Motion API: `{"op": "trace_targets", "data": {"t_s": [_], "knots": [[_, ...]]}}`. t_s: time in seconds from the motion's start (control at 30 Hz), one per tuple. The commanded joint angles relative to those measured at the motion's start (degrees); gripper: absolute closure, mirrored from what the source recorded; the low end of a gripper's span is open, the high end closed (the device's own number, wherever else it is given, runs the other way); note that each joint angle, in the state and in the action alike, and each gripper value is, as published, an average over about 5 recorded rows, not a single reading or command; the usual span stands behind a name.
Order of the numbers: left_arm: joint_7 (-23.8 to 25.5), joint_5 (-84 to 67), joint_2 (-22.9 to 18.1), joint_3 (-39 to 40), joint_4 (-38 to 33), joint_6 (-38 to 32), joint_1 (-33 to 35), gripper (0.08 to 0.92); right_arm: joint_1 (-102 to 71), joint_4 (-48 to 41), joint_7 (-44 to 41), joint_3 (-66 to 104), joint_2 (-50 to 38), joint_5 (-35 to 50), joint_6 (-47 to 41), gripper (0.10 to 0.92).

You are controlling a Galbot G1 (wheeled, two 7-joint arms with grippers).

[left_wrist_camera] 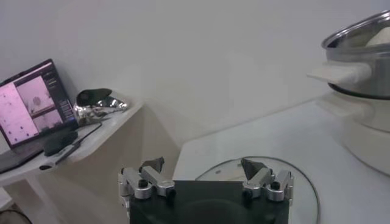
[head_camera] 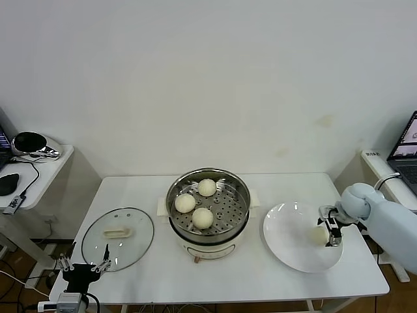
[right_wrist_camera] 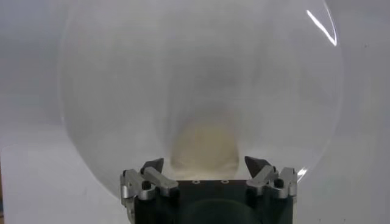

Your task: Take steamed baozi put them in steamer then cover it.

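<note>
White laminate covers the table (head_camera: 260, 274), and at its near left corner the left gripper (head_camera: 83, 266) waits idle with its fingers spread wide, just in front of a glass lid (head_camera: 118, 230) that lies flat on the tabletop with its pale handle up. On the near right, the right gripper (head_camera: 332, 233) reaches in from the table's right end over a flat white plate (head_camera: 287, 244); its fingers stand apart on either side of the one steamed baozi on the plate (head_camera: 318, 235), a smooth cream-white bun that sits between the fingertips in the right wrist view, and whether the pads touch it cannot be told. Between lid and plate, at the table's middle, stands the steamer (head_camera: 208, 231), a shiny steel pot on a white base with small side handles, uncovered. On its perforated tray lie three more baozi in the steamer (head_camera: 202, 218), one toward the front, one at the left and one at the back, near one another. Behind the table rises a plain off-white wall (head_camera: 208, 85) with a few faint marks. To the far left a white side shelf (head_camera: 45, 171) carries a shiny dark rounded object and a cable; at the far right edge stands a laptop (head_camera: 407, 153), open.
</note>
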Motion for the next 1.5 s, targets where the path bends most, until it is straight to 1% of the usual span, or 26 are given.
{"op": "trace_targets", "data": {"t_s": [0.03, 0.27, 0.4, 0.6, 0.77, 0.93, 1.07, 1.17, 1.33, 1.5], "knots": [[0.01, 0.03, 0.06, 0.02, 0.10, 0.00, -0.05, 0.177, -0.62, -0.85, 0.01, 0.66, 0.78, -0.99, 0.15, 0.291], [0.01, -0.02, 0.16, -0.26, -0.24, 0.02, -0.02, 0.177, 1.14, 0.23, -0.23, -0.59, 0.07, 0.28, 0.01, 0.392], [0.02, -0.07, 0.16, -0.42, -0.49, 0.05, 0.00, 0.177, 5.02, 3.90, -0.71, -3.53, -2.52, 3.74, -1.42, 0.405], [0.05, -0.04, 0.45, -0.57, -0.61, 0.09, 0.38, 0.177, 20.09, 13.03, -0.91, -15.11, -8.03, 14.29, -5.47, 0.414], [0.07, -0.08, 0.49, -0.32, -0.86, 0.11, 0.20, 0.177, 37.85, 18.35, -0.61, -26.78, -8.16, 23.81, -8.52, 0.411], [0.06, -0.12, 0.40, 0.21, -0.84, 0.07, -0.20, 0.177, 53.50, 20.81, 0.21, -37.81, -3.59, 32.23, -11.32, 0.406], [0.03, -0.14, 0.40, 0.47, -0.78, 0.01, -0.44, 0.177, 60.19, 21.23, 1.52, -42.83, 1.80, 38.75, -13.97, 0.406], [0.02, -0.26, 0.48, 0.48, -0.76, 0.00, -0.60, 0.177, 62.03, 21.03, 2.94, -45.20, 6.53, 42.69, -15.89, 0.405], [0.03, -0.46, 0.36, 0.45, -0.47, 0.02, -0.99, 0.177, 60.18, 19.87, 5.18, -46.05, 13.39, 47.56, -18.61, 0.399], [0.07, -0.60, 0.05, 0.38, -0.37, 0.10, -1.28, 0.177, 55.63, 15.34, 6.60, -45.04, 20.78, 49.96, -20.36, 0.398]]}}
